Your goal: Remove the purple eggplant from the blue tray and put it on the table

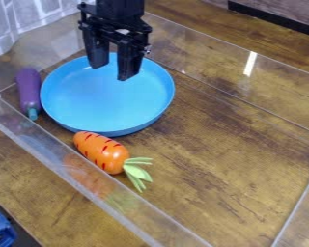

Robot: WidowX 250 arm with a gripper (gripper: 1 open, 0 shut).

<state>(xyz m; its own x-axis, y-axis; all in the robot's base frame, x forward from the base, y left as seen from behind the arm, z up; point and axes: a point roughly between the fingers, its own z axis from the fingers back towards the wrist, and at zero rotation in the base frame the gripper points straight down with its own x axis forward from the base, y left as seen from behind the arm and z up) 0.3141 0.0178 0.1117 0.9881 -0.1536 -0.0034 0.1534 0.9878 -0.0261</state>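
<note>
from where i stand, the purple eggplant [30, 90] lies on the table [211, 147], outside the blue tray [109, 111], close beside the rim on the table's left edge side as the camera sees it. its long axis runs roughly up and down the view, the green stem end pointing towards the near edge. the gripper [111, 72] hangs over the tray's far rim, its two fingers apart with nothing between them. from that pincer the eggplant lies off to the view's left and a little nearer the camera, across the rim. there is only the one arm, so no choice of nearer hand.

i count one eggplant, one tray and one orange carrot [101, 152], the carrot by the tray's near rim, its leaves towards the near edge. with the eggplant already out of the tray, i judge the task done; the coming move need only draw the arm clear without nudging anything.
</note>
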